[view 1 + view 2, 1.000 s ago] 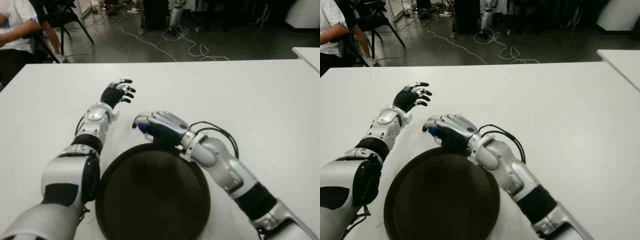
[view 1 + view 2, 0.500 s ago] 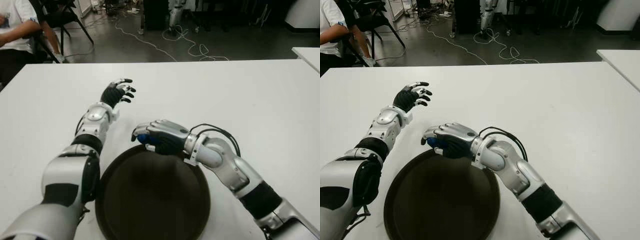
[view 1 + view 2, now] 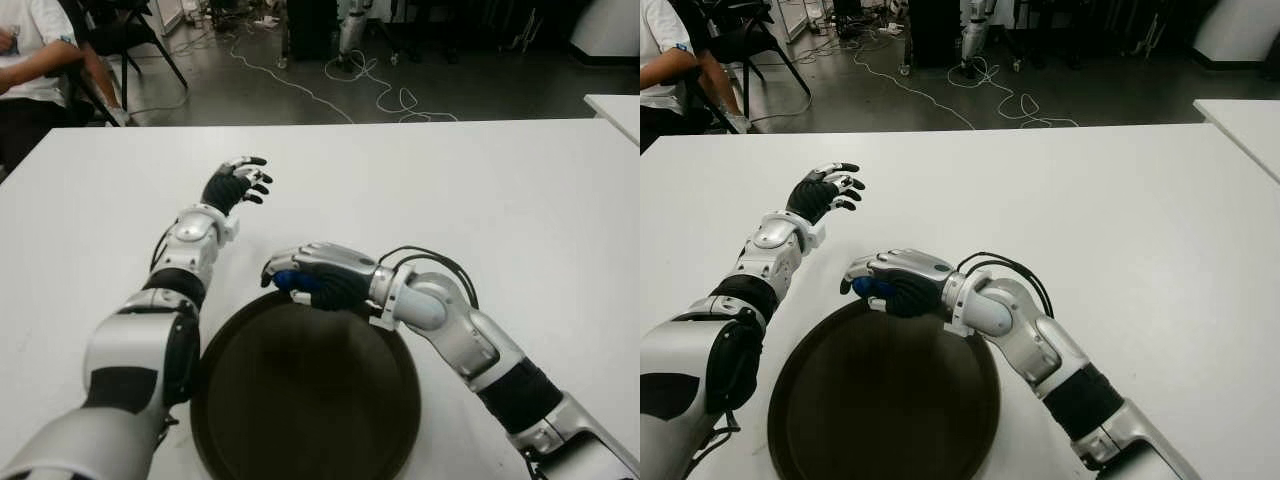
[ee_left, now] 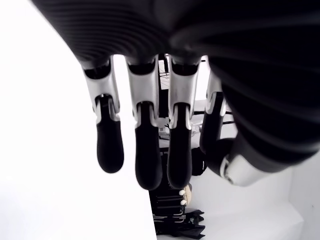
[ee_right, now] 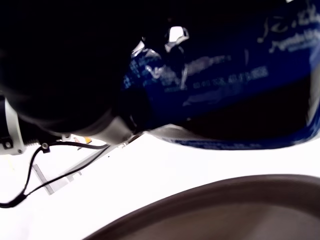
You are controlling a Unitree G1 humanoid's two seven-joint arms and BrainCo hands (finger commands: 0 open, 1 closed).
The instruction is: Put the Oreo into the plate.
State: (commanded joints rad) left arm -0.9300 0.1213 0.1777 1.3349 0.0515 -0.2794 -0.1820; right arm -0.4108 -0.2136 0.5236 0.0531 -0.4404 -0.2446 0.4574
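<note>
1. Your right hand (image 3: 312, 277) is curling closed around the blue Oreo (image 5: 215, 95) pack, hovering over the plate (image 3: 300, 390) rim's far edge.
2. The pack is likely handling light, crinkly, slippery, and crushable; keep gripping its middle.
3. Your left hand (image 3: 238, 184) is idling with relaxed, empty fingers toward the table (image 3: 520, 190) far-left corner.

One Oreo (image 3: 288, 279), one plate (image 3: 300, 400), two hands.

Seeing Oreo pack (image 3: 291, 279) mostly hiding inside my right hand (image 3: 318, 274); its print blurring up close; plate's (image 3: 215, 420) near rim running off-frame.
</note>
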